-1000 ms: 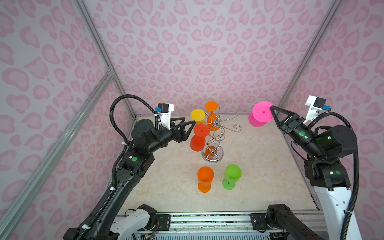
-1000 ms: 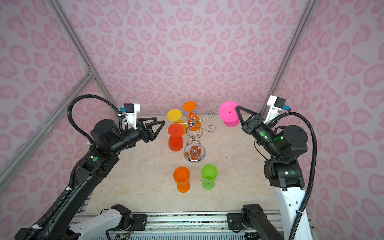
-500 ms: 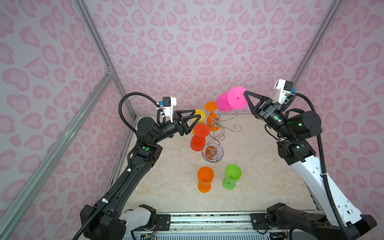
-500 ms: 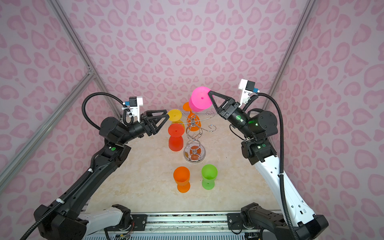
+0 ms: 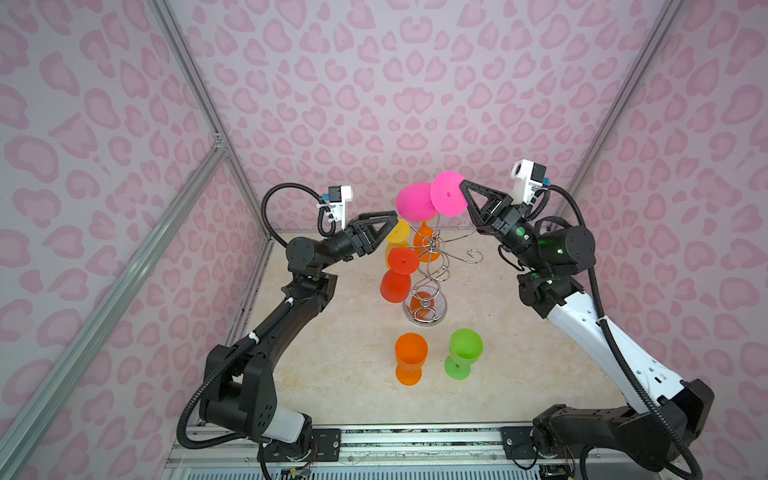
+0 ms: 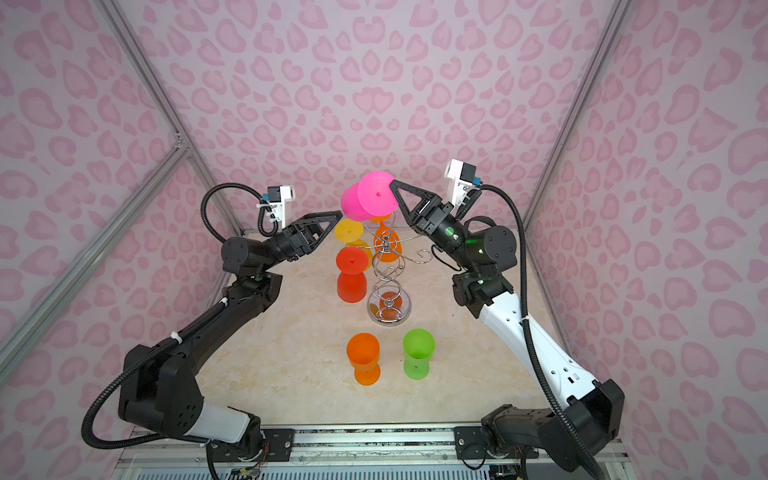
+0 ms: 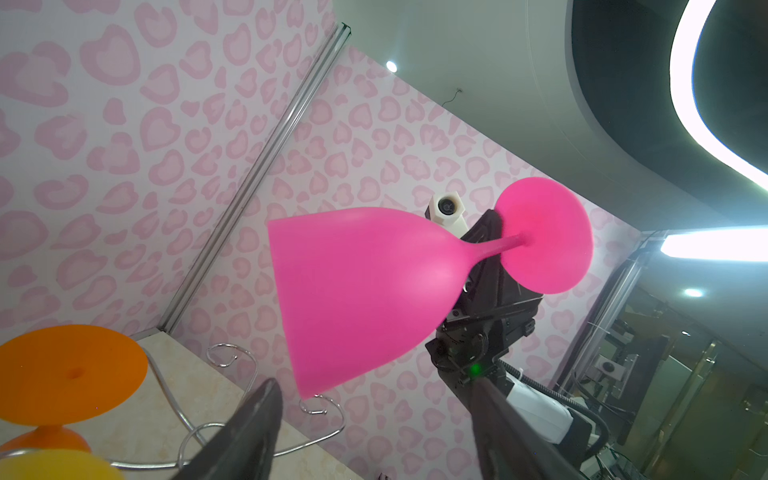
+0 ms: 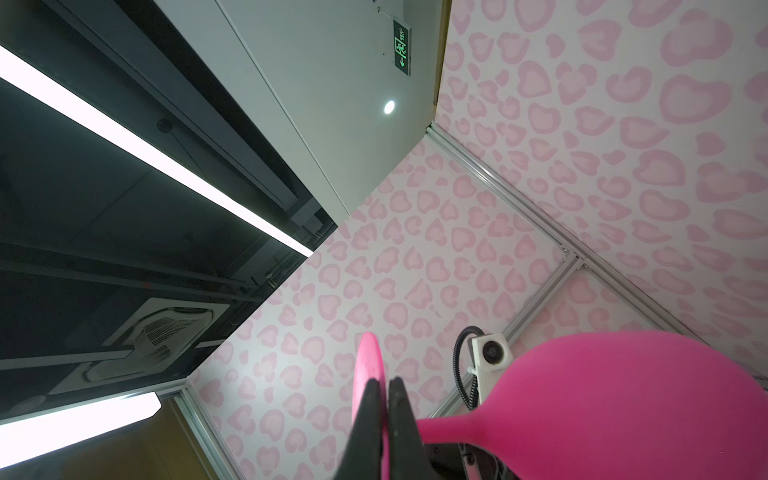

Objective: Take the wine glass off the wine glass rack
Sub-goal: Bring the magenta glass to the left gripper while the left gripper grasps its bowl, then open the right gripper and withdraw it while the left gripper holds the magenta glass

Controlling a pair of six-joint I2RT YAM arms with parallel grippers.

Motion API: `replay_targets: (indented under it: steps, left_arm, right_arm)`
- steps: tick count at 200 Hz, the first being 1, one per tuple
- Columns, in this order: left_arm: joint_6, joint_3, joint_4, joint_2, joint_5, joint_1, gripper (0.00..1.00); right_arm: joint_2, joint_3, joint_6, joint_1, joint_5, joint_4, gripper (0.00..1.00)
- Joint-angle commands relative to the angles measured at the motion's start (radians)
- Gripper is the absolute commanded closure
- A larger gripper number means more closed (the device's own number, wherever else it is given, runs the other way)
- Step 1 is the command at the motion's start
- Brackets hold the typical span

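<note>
A pink wine glass (image 5: pixel 415 201) (image 6: pixel 353 204) hangs in the air on its side, above the top of the chrome wine glass rack (image 5: pixel 430 266) (image 6: pixel 388 270). My right gripper (image 5: pixel 462 185) (image 6: pixel 393 183) (image 8: pixel 384 380) is shut on its round foot (image 8: pixel 368 365), which shows edge-on between the jaws. My left gripper (image 5: pixel 394 217) (image 6: pixel 338 216) (image 7: pixel 374 386) is open just left of the bowl (image 7: pixel 361 291), its mouth facing it, not touching. Red (image 5: pixel 397 274), yellow (image 5: pixel 399 235) and orange (image 5: pixel 426 245) glasses hang upside down on the rack.
An orange glass (image 5: pixel 410 357) and a green glass (image 5: pixel 464 351) stand upright on the marble table (image 5: pixel 332 374) in front of the rack's mirrored base (image 5: pixel 424 318). Bare curled rack arms (image 5: pixel 473 255) stick out to the right. Pink patterned walls enclose the cell.
My right arm has carried the pink glass from the far right to above the rack's top. My left gripper has risen and moved in toward the bowl, staying open.
</note>
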Motion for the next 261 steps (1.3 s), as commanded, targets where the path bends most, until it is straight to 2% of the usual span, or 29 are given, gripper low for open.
replay_targets:
  steps: [1,37,60,120,157,185,189,218,243,261]
  left_arm:
    - [-0.053,0.012,0.117,0.018,0.019,0.000,0.26]
    - [-0.077,0.017,0.153,0.031,0.019,0.000,0.25]
    - [-0.108,0.017,0.192,0.034,0.017,0.001,0.27]
    - [-0.180,0.018,0.281,0.026,0.024,-0.002,0.51]
    - [-0.205,0.018,0.309,0.022,0.021,-0.001,0.58]
    - [-0.228,0.021,0.330,0.021,0.018,-0.001,0.63]
    - [-0.232,0.021,0.333,0.019,0.017,-0.002,0.67]
    - [-0.254,0.024,0.349,0.010,0.018,-0.001,0.79]
    - [-0.266,0.026,0.357,-0.001,0.018,-0.001,0.90]
    - [-0.274,0.025,0.363,-0.013,0.020,-0.002,0.92]
  right_arm:
    - [0.024,0.002,0.067,0.013,-0.006,0.143,1.00]
    - [0.041,-0.002,0.081,0.028,-0.006,0.156,1.00]
    - [0.064,-0.010,0.132,0.030,-0.005,0.215,1.00]
    - [0.180,-0.008,0.357,0.022,0.017,0.449,1.00]
    - [0.236,0.001,0.480,0.009,0.036,0.557,1.00]
    - [0.254,0.003,0.522,-0.003,0.045,0.598,1.00]
    - [0.255,0.002,0.524,-0.004,0.045,0.600,1.00]
    - [0.253,0.004,0.527,-0.014,0.038,0.596,1.00]
    - [0.252,0.006,0.525,-0.024,0.032,0.594,0.88]
    - [0.251,0.010,0.518,-0.033,0.025,0.588,0.81]
